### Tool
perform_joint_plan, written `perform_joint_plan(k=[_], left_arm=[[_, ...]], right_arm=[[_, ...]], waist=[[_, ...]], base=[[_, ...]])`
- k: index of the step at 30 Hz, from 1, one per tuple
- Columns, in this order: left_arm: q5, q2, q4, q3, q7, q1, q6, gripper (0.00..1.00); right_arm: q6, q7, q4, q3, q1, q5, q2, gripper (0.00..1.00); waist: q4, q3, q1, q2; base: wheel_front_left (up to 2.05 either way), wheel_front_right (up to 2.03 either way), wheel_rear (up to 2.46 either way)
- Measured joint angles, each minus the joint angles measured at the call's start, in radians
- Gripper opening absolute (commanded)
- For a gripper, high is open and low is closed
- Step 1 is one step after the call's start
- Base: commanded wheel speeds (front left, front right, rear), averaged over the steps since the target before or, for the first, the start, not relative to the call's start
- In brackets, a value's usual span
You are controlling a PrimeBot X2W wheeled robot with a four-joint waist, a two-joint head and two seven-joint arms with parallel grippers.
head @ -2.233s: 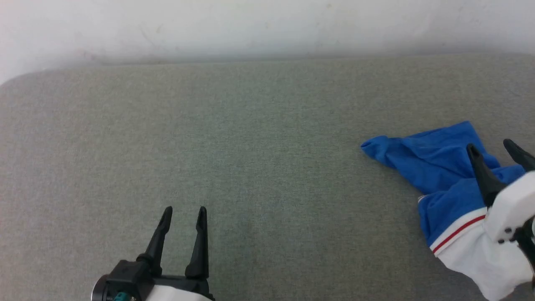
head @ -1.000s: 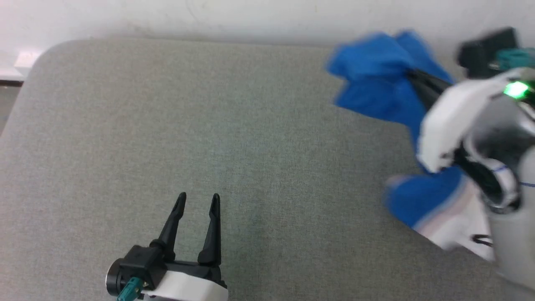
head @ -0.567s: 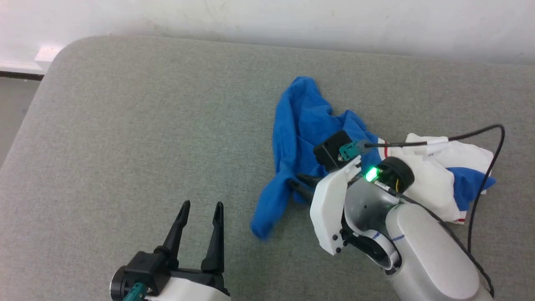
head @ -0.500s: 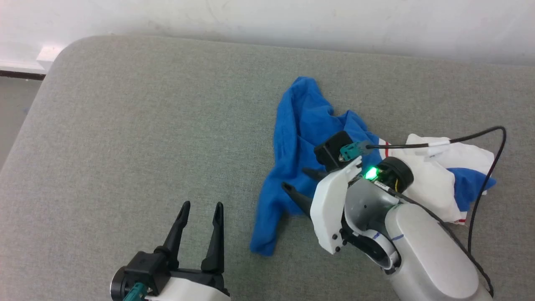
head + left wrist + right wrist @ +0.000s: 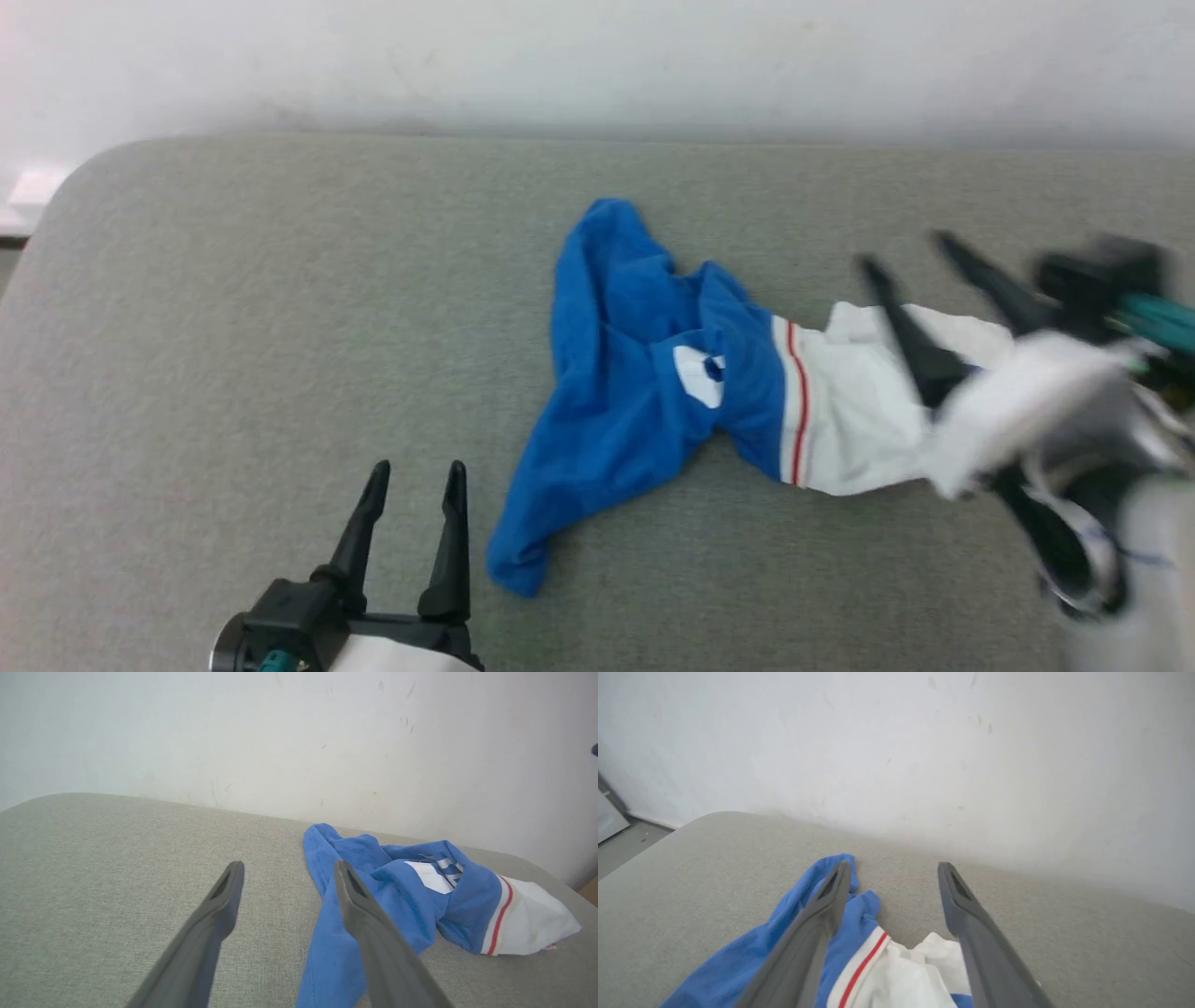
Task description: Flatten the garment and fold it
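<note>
Grey woven fabric covers a wide padded surface [image 5: 233, 327] with a rounded far-left corner, and a plain white wall [image 5: 597, 56] rises behind it.

At the lower left of the head view the left gripper [image 5: 416, 467] hovers over bare fabric. Its two dark fingers are spread apart and hold nothing. The left wrist view shows the same gripper [image 5: 288, 865] with grey surface between its fingers.

Just to its right begins the garment [image 5: 635, 401], which lies crumpled near the middle of the surface. A narrow blue tail reaches down toward the near edge and ends just beside the left gripper without touching it. Further up, the blue cloth bunches into folds, with one lobe pointing toward the wall. A small white patch [image 5: 700, 373] with a blue mark shows among the folds. To the right of the blue part run thin red stripes [image 5: 798, 401], and then comes a rumpled white sleeve [image 5: 859, 420].

At the far right the right gripper [image 5: 906, 252] is blurred in the head view. Its fingers point up and to the left over the white sleeve. In the right wrist view its jaws [image 5: 895, 865] stand wide apart with nothing clamped between them, and the shirt [image 5: 859, 914] lies below them.
</note>
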Motion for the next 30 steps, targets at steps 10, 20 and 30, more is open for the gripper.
perform_joint_plan(k=[10,20,30], left_arm=[[0.0,0.03,-0.068,0.026,0.004,0.046,0.011,1.0],[0.006,0.054,-0.116,0.021,0.061,0.064,0.026,1.0],[0.059,0.14,-0.16,-0.067,0.408,-0.347,-0.079,1.0]], right_arm=[[0.0,-0.254,-0.224,-0.32,0.409,-0.114,0.069,1.0],[0.0,-0.391,-0.118,-0.323,0.554,-0.003,0.07,1.0],[0.0,-0.387,-0.138,-0.348,0.499,-0.026,0.07,1.0]], waist=[[-0.097,-0.003,0.0,0.0],[-0.153,-0.005,0.0,0.0],[-0.15,0.033,0.0002,0.0001]], base=[[0.0,0.0,0.0],[0.0,0.0,0.0],[0.0,0.0,0.0]])
